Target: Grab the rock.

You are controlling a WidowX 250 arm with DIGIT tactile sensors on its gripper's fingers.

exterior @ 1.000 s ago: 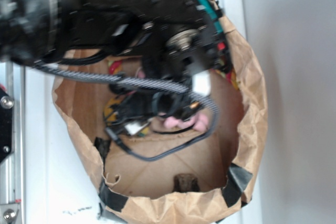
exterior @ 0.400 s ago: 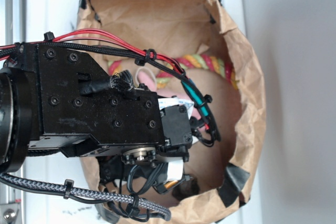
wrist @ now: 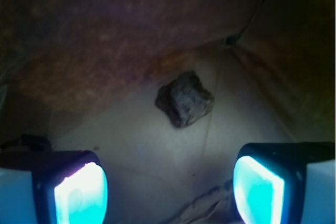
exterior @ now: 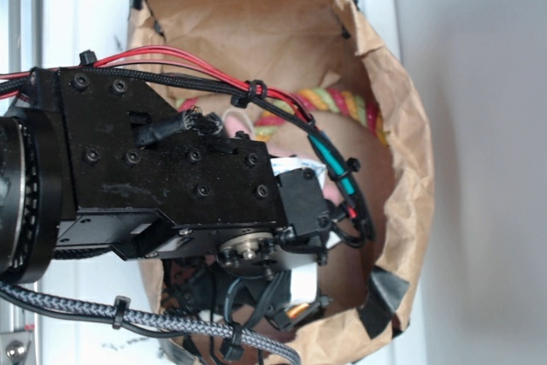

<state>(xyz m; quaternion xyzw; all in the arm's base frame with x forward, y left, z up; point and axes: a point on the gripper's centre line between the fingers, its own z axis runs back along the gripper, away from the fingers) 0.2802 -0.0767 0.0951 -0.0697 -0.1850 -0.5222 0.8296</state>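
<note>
The rock (wrist: 185, 99), a small dark rough lump, lies on the pale floor of the paper bag in the wrist view, near where floor meets the brown wall. My gripper (wrist: 169, 190) is open; its two glowing cyan pads (wrist: 81, 195) stand wide apart at the bottom of the wrist view, with the rock ahead of them and untouched. In the exterior view the black arm (exterior: 179, 185) reaches into the brown paper bag (exterior: 402, 151) and hides the rock and the fingers.
The bag's walls rise close around the rock on the far side and right (wrist: 278, 72). A red-yellow-green braided rope (exterior: 342, 104) lies deeper in the bag. Black tape patches (exterior: 380, 297) hold the bag's rim. White surface (exterior: 94, 23) surrounds the bag.
The arm has swung over the bag and lowered into it, now covering the rock in the exterior view; since 0.4 s ago it shifted slightly right and down.
</note>
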